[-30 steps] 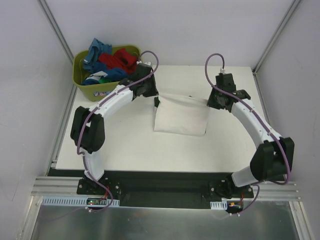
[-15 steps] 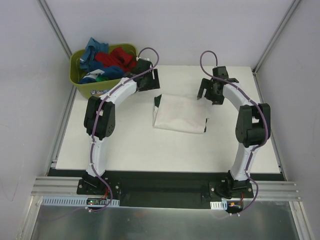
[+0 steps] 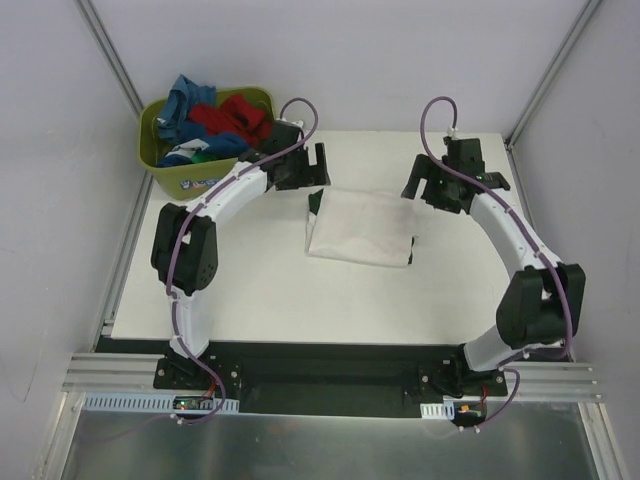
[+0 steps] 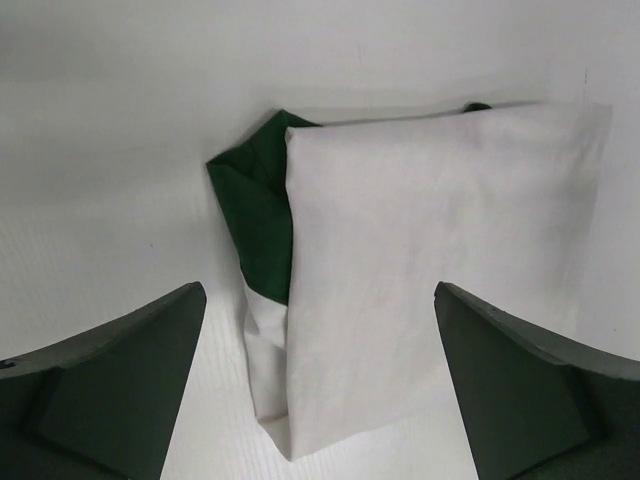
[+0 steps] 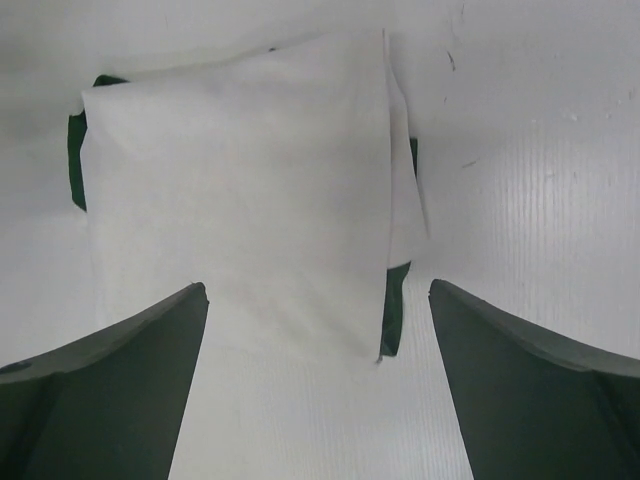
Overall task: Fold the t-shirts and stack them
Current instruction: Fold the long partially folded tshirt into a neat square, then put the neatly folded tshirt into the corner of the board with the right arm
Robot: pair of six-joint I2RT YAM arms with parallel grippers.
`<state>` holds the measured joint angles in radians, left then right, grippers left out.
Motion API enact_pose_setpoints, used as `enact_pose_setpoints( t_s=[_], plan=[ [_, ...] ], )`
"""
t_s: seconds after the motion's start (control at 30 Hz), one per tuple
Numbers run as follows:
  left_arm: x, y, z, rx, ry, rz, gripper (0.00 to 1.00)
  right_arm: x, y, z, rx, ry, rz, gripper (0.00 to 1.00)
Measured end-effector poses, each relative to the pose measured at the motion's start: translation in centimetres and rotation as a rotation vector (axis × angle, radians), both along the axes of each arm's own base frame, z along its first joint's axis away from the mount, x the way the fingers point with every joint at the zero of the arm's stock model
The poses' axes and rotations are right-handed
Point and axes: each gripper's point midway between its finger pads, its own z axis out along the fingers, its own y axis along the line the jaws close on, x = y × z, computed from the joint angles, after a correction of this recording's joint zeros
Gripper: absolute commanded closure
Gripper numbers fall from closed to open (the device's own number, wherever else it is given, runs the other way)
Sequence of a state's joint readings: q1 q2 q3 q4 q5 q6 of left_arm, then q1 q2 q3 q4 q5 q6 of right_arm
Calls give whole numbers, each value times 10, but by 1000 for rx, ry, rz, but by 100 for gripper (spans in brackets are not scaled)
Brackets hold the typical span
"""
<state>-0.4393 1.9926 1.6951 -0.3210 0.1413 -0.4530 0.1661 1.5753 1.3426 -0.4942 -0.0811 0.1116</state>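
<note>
A cream t-shirt (image 3: 360,228) with dark green sleeves lies folded into a flat rectangle in the middle of the table. My left gripper (image 3: 320,168) hovers open off its far left corner. In the left wrist view the left gripper (image 4: 320,290) is empty, with the shirt (image 4: 430,270) and a green sleeve (image 4: 255,215) below it. My right gripper (image 3: 425,192) is open off the far right corner. The right wrist view shows the right gripper (image 5: 316,288) empty above the shirt (image 5: 240,190). More t-shirts, blue (image 3: 185,100) and red (image 3: 235,118), are heaped in the tub.
The olive-green plastic tub (image 3: 165,172) stands at the table's far left corner, just behind my left arm. Metal frame posts and white walls close in the table on the left, right and back.
Both grippers were shut on the shirt's far corners; they have opened, let go and drawn back a little. The shirt stays folded on the table.
</note>
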Motion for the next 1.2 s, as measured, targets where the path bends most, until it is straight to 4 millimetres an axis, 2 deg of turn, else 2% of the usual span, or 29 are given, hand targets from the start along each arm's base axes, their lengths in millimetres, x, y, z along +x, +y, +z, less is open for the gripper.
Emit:
enact_pose_setpoints(
  t_s=[0.1, 0.17, 0.27, 0.4, 0.47, 0.6, 0.67, 0.77, 0.9, 1.07, 1.1, 1.17, 1.2],
  plan=[
    [-26, -7, -6, 10, 28, -34, 0, -24, -3, 2, 9, -16, 1, 3],
    [-41, -12, -17, 23, 54, -56, 1, -42, -5, -3, 13, -10, 2, 3],
    [-62, -17, -39, 48, 110, -80, 1, -53, -6, -13, 20, 8, 0, 3],
    [-82, -9, -66, 76, 189, -65, 1, -59, -4, -36, 37, 68, -20, 3],
    [-85, -4, -73, 91, 205, -53, 1, -59, -4, -47, 39, 103, -39, 2],
    [-87, 1, -76, 95, 219, -31, 0, -56, -4, -77, 37, 186, -72, 1],
    [-89, 3, -75, 91, 216, -24, 1, -54, -4, -94, 26, 241, -85, 5],
    [-97, 10, -69, 93, 206, -12, 1, -49, -2, -115, 16, 305, -100, 17],
    [-112, 21, -51, 79, 172, 5, 1, -44, 3, -133, -1, 357, -111, 41],
    [-133, 38, -33, 69, 129, 36, 1, -36, 14, -147, -24, 396, -99, 63],
    [-137, 42, -31, 70, 120, 45, 1, -35, 16, -148, -33, 402, -96, 71],
    [-146, 50, -26, 66, 105, 57, 1, -29, 21, -147, -40, 410, -86, 79],
    [-150, 54, -24, 65, 96, 67, 1, -24, 23, -147, -50, 408, -79, 97]
  ],
)
